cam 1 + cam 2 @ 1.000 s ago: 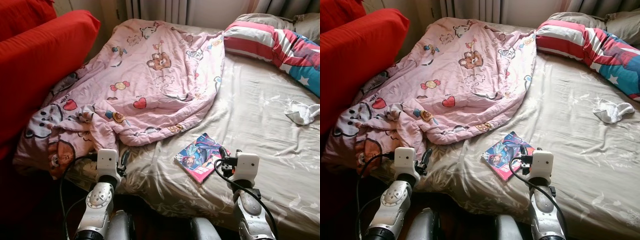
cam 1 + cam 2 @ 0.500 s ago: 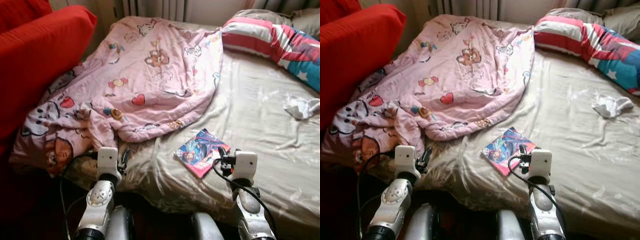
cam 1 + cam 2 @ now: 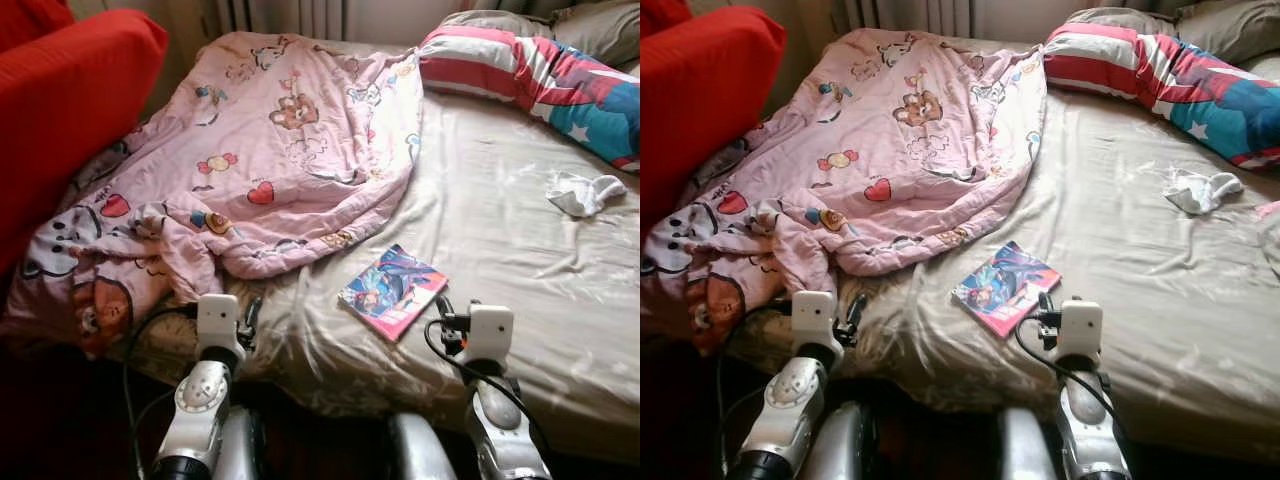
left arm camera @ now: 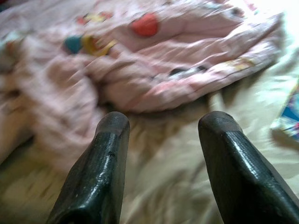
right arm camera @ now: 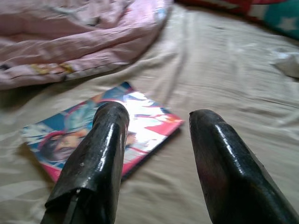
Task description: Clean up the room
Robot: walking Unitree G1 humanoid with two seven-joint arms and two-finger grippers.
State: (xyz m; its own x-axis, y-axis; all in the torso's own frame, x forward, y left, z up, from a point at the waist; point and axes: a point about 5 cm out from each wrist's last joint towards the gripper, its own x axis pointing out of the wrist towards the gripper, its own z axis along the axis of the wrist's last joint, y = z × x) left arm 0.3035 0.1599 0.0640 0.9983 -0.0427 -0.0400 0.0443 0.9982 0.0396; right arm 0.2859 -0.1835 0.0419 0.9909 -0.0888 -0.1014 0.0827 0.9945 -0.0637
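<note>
At the far left a red sofa (image 3: 70, 110) of plush fabric presses against the bed (image 3: 520, 250). Next to it a pink quilt (image 3: 270, 150), soft and puffy and printed with bears and hearts, lies in a crumpled heap with one end spilling over the bed's near edge, as if thrown back rather than spread.

The left gripper (image 4: 159, 135) hovers at the bed's near edge just short of the quilt's hem, its two rounded, glossy black fingers (image 4: 100, 154) spread apart and grasping nothing.

Toward the middle a thin book (image 3: 392, 291) with a slick, colourful cover lies flat and slightly askew on the wrinkled beige sheet, just beyond the quilt. The right gripper (image 5: 156, 140) is held low and near it, aimed over its corner, fingers (image 5: 219, 158) released and empty; this looks like the lead-up to picking the book up.

Further right a crumpled white cloth (image 3: 583, 192), perhaps a sock, sits well apart on the sheet. A long cushion (image 3: 540, 85) with red, white and blue stripes and stars lies along the head of the bed.
</note>
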